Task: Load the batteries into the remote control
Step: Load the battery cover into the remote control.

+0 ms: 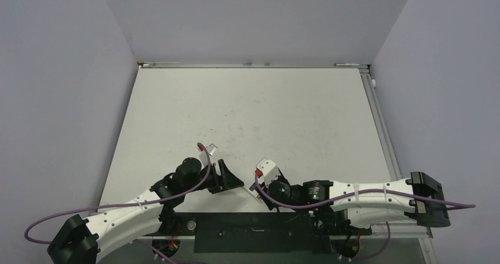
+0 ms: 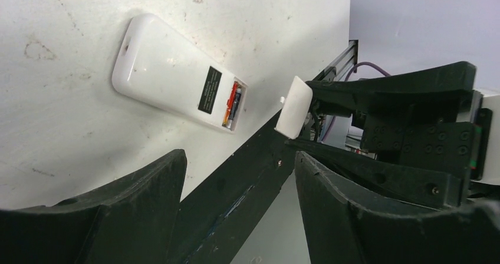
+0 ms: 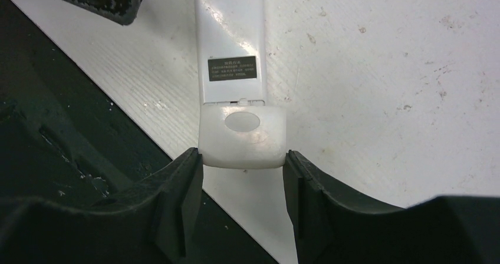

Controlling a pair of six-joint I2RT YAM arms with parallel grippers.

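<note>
Scuffed white table | remote control lying face-down near its front edge, batteries sitting in the open bay | right gripper pinching the battery cover, left gripper gaping empty | risk, I reckon: cover going on crooked (nothing's bracing the remote), shoving it away

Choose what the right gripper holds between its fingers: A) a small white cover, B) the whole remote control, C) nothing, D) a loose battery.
A: the right wrist view shows the right gripper pinching a white cover near the end of the remote control, whose open compartment shows batteries.
</note>
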